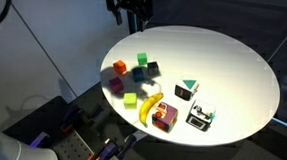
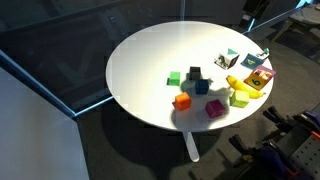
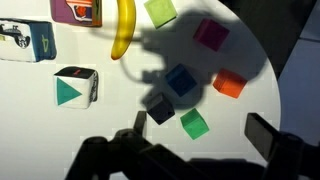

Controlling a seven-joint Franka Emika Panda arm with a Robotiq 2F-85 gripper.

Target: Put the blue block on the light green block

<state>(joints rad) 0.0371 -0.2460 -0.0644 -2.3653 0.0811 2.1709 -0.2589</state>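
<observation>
Gripper status: black two-finger gripper (image 1: 130, 19), fingers spread apart, empty. Hangs near rim of round white tabletop (image 1: 234, 76), smooth and matte. Target position: small dark blue cube (image 3: 181, 80) flat on tabletop inside loose block cluster, near orange cube (image 3: 229, 84) and black cube (image 3: 160, 108), under gripper shadow. Destination: small pale yellow-green cube (image 3: 160, 12), apart from blue cube, just beside curved yellow banana (image 3: 122, 30). Cubes sharp-edged, plain-faced, opaque.
</observation>
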